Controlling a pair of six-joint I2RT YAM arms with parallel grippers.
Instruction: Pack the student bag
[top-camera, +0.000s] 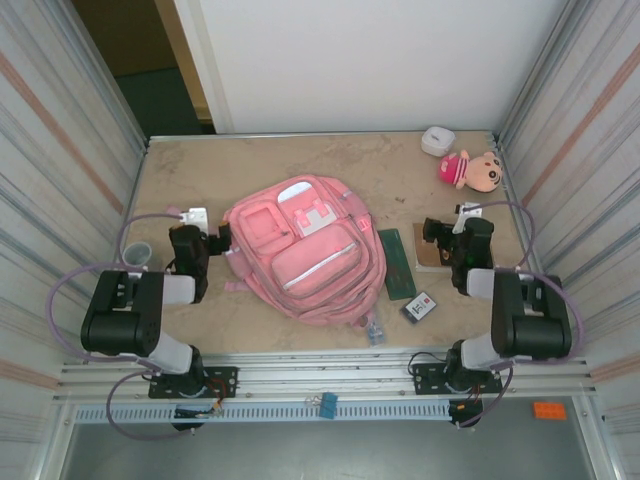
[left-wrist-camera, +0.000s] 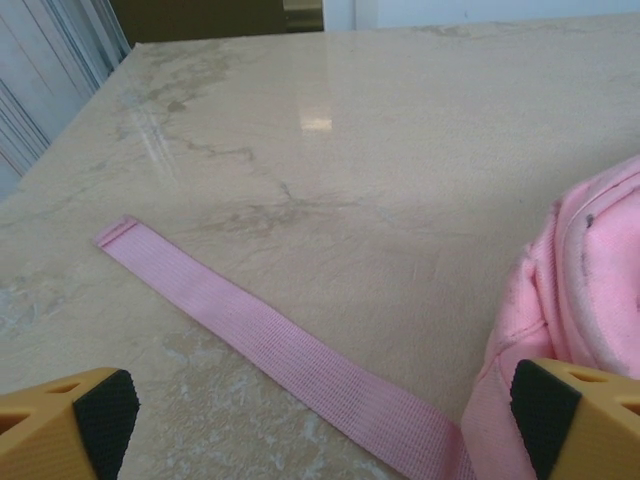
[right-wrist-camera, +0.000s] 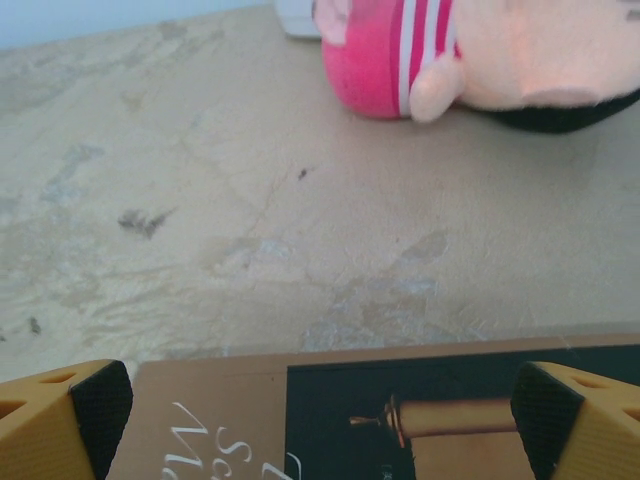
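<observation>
Closest to the lens in the left wrist view, the left gripper (left-wrist-camera: 325, 420) shows two yellow fingers with black pads (left-wrist-camera: 100, 405) at the bottom corners. They are spread wide and hold nothing. A flat pink strap (left-wrist-camera: 270, 340) lies on the table (left-wrist-camera: 330, 150) between them and runs diagonally away to the left. The right-hand pad is just beside the soft edge of the backpack (left-wrist-camera: 590, 290); I cannot tell whether it touches.

The right gripper (right-wrist-camera: 325, 415) is also spread wide and empty. It hangs over the far edge of a brown book (right-wrist-camera: 400, 420) with a dark cover panel and pale script. Beyond the book is bare tabletop, then a plush doll (right-wrist-camera: 450, 50) in a pink striped outfit, lying on its side.

From above, the backpack lies flat in the middle of the table, front pockets up and zipped, tilted slightly, between the two arms. A green notebook (top-camera: 398, 264) lies just beside its right edge. A small dark card-like object (top-camera: 421, 307) lies nearer the arm bases. A small white box (top-camera: 437, 141) sits by the back wall, near the doll. A clear cup (top-camera: 137, 254) stands at the left edge, beside the left arm.
</observation>
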